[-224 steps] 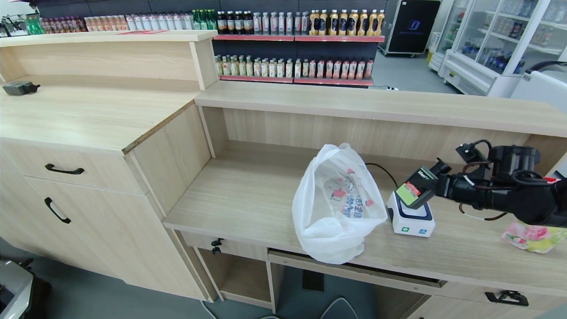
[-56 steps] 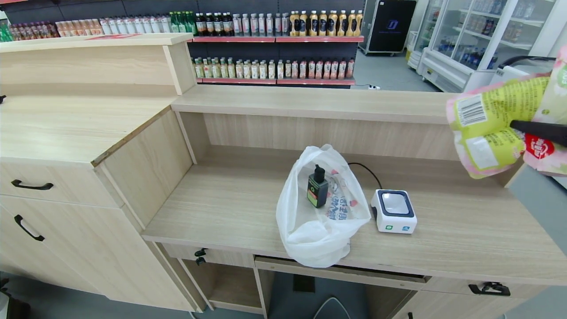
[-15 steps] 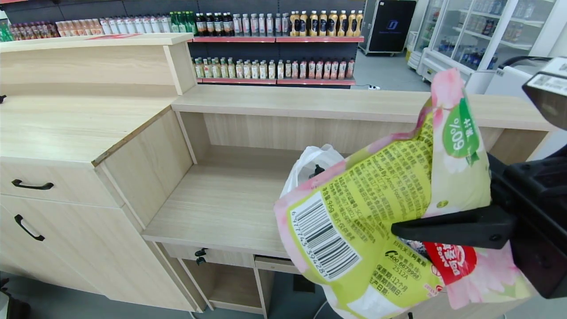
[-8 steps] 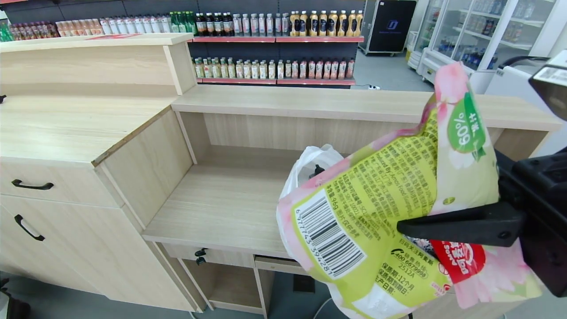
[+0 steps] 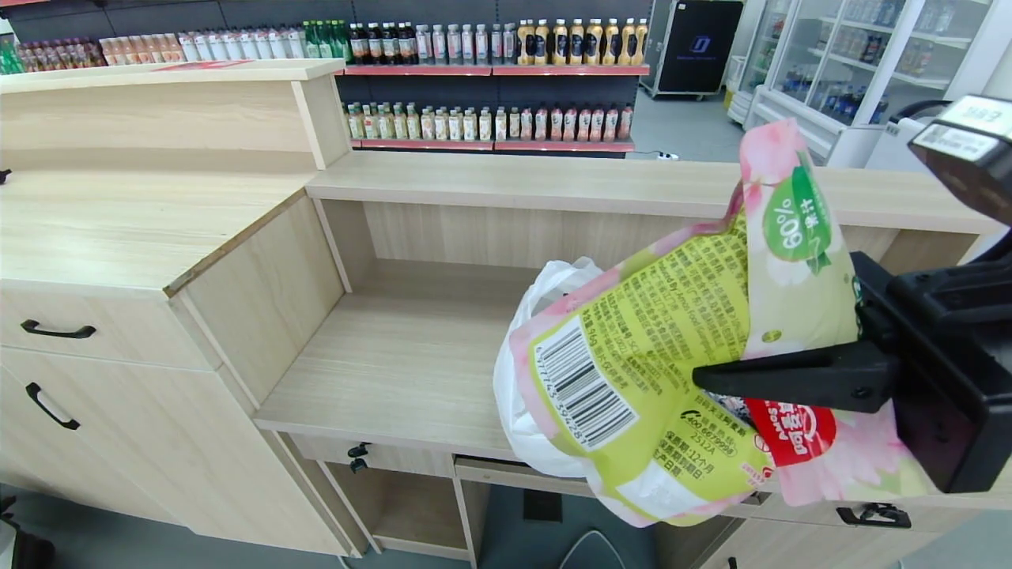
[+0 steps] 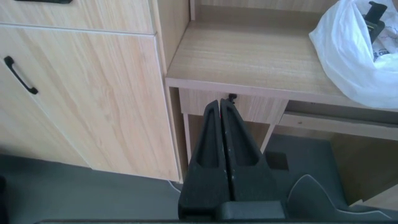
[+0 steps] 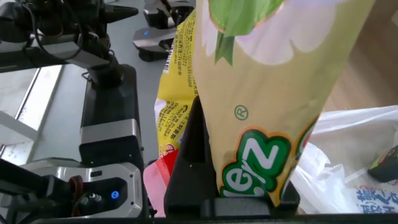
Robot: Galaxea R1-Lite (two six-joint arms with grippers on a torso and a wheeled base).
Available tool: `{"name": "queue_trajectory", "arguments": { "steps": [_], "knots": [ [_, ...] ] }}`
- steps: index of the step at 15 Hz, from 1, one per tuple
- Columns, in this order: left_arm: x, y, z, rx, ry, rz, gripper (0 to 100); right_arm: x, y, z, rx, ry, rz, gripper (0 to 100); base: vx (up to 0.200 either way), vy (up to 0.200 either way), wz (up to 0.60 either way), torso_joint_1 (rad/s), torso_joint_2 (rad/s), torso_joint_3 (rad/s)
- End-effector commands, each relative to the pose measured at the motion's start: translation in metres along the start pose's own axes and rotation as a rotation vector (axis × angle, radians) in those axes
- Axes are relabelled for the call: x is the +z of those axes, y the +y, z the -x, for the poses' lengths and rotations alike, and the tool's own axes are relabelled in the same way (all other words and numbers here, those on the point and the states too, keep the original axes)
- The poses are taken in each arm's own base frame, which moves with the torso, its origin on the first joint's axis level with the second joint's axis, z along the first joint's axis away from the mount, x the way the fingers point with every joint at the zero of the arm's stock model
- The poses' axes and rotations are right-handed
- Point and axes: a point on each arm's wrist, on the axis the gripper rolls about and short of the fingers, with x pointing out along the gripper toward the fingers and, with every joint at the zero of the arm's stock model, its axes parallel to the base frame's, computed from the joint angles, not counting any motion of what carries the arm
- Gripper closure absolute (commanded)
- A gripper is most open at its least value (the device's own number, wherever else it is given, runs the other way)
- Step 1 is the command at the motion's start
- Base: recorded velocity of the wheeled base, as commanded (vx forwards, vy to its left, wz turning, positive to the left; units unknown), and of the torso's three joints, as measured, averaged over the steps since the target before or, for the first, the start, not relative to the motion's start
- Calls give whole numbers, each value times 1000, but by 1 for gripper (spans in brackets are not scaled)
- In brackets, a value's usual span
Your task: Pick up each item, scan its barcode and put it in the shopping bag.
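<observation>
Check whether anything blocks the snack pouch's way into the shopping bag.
Nothing visible does. The right gripper holds the snack pouch up near the shopping bag; a dark bottle already sits inside it.

Bottle shelves [image 5: 506, 69] stand behind the wooden counter [image 5: 395, 356].

1. A light wood-grain checkout desk [image 5: 411, 356] forms the low work surface, with a raised wooden ledge [image 5: 553, 182] along its far edge.
2. A white plastic shopping bag [image 5: 515, 399] sits on the desk, reaching its front edge, its right side hidden.
3. A taller wooden counter [image 5: 118, 229] adjoins the desk on the left.
</observation>
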Motion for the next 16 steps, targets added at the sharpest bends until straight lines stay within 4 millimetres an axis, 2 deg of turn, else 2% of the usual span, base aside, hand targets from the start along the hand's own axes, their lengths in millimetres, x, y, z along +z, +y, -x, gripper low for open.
{"name": "queue_trajectory", "arguments": {
  "steps": [1,4,16],
  "knots": [
    [0,0,0,1,0,0,100,-1,-2,0,-7,4,-6,100,0,0,0,0,0,0],
    [0,0,0,1,0,0,100,-2,-6,4,-31,5,-14,100,0,0,0,0,0,0],
    [0,0,0,1,0,0,100,0,4,19,-51,-14,4,100,0,0,0,0,0,0]
  ]
}}
